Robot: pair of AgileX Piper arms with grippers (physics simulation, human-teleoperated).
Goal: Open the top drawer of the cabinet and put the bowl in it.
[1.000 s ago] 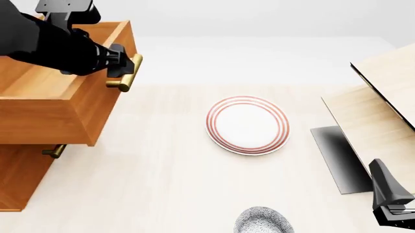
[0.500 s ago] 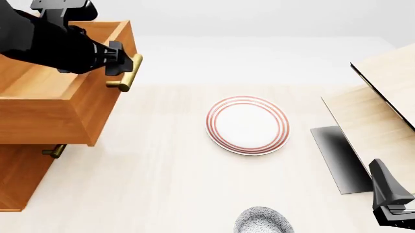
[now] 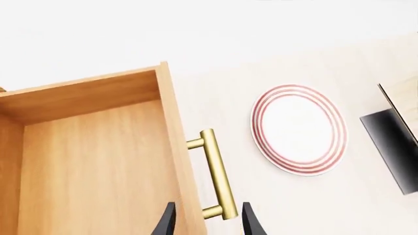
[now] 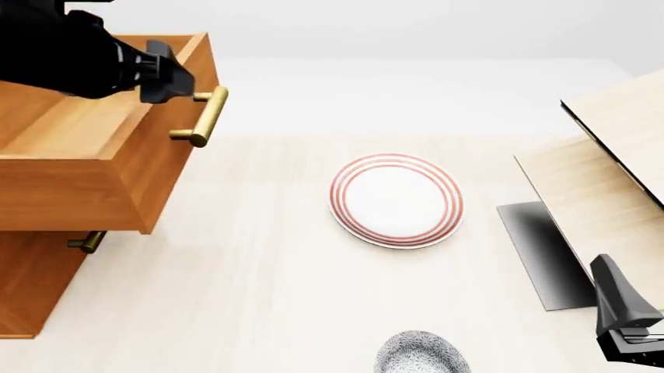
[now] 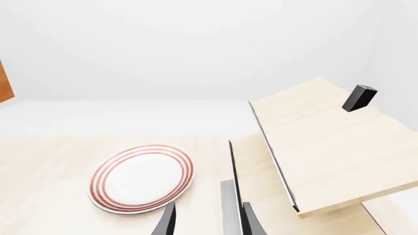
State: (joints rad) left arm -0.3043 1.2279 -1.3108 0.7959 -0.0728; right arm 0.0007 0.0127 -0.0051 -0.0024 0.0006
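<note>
Sitting at the front view's left edge of the pale surface [image 4: 260,295], the cabinet [image 4: 36,287] was easily the biggest thing around, with its top drawer [image 4: 93,155] pulled right out and its brass handle [image 4: 204,116] pointing toward the middle. Over on the right was a light-wood structure [image 4: 612,179] with a dark panel [image 4: 539,252] beside it. The red-ringed plate [image 4: 396,200] lay flat mid-surface, well apart from both. The bowl [image 4: 421,354] was at the near edge, partly cut off, nowhere near the drawer. The left tool [image 3: 207,223] hung just above the handle, fingers parted a bit with nothing between them. The right tool [image 5: 207,220] sat low at the right, also slightly apart and holding nothing.
</note>
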